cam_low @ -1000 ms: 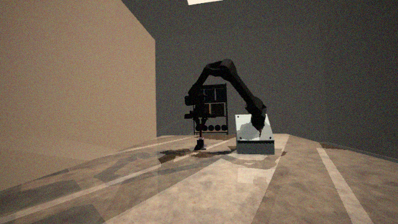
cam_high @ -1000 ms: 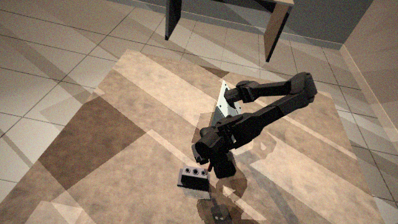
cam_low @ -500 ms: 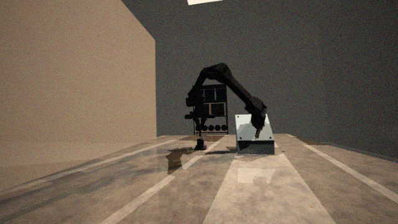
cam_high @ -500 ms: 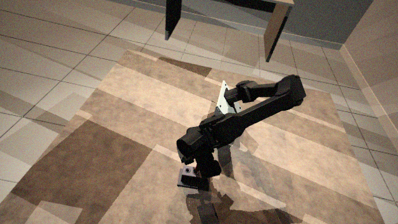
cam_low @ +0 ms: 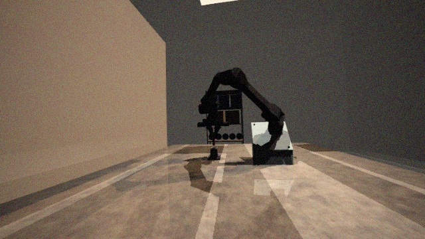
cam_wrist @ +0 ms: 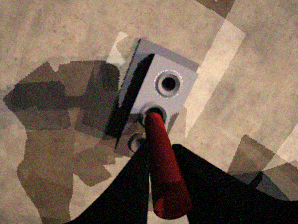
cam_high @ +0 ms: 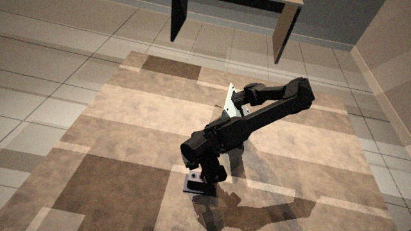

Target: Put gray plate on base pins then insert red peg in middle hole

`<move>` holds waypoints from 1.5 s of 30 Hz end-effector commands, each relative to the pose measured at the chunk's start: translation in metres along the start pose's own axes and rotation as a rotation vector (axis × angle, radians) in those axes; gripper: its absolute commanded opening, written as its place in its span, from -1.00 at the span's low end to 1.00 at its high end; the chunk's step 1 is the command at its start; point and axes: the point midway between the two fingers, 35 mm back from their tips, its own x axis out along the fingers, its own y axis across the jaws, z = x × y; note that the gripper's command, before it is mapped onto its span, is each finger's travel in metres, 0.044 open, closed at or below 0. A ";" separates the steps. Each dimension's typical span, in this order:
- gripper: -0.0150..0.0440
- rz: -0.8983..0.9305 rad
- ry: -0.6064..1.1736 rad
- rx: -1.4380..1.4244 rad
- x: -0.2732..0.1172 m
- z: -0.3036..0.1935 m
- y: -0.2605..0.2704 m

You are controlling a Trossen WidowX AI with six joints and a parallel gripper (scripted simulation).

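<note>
The gray plate [cam_wrist: 156,67] [cam_high: 198,172] lies flat on the dark base [cam_wrist: 124,107] [cam_high: 194,185] below my gripper. Three round holes show in its top in the wrist view. My gripper [cam_wrist: 159,151] [cam_low: 213,133] is shut on the red peg [cam_wrist: 167,172] [cam_low: 213,143], which points down over the plate. The peg's lower end is at the middle hole and covers part of it; whether it has entered, or how deep, I cannot tell. The nearer hole is partly in shadow beside a finger. In the top view the arm hides the fingers and most of the peg.
A white panel [cam_high: 232,104] [cam_low: 260,133] on a dark block [cam_low: 273,157] stands around the arm's mount, away from the base. A shelf unit [cam_low: 232,117] is far behind the arm, and a desk [cam_high: 286,30] is at the far wall. The arm's shadow falls around the base.
</note>
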 end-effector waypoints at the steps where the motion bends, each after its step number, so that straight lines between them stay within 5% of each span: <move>1: -0.49 -0.005 0.000 -0.002 0.000 0.000 -0.001; 45: -0.49 0.000 0.000 0.000 0.000 -0.002 -0.002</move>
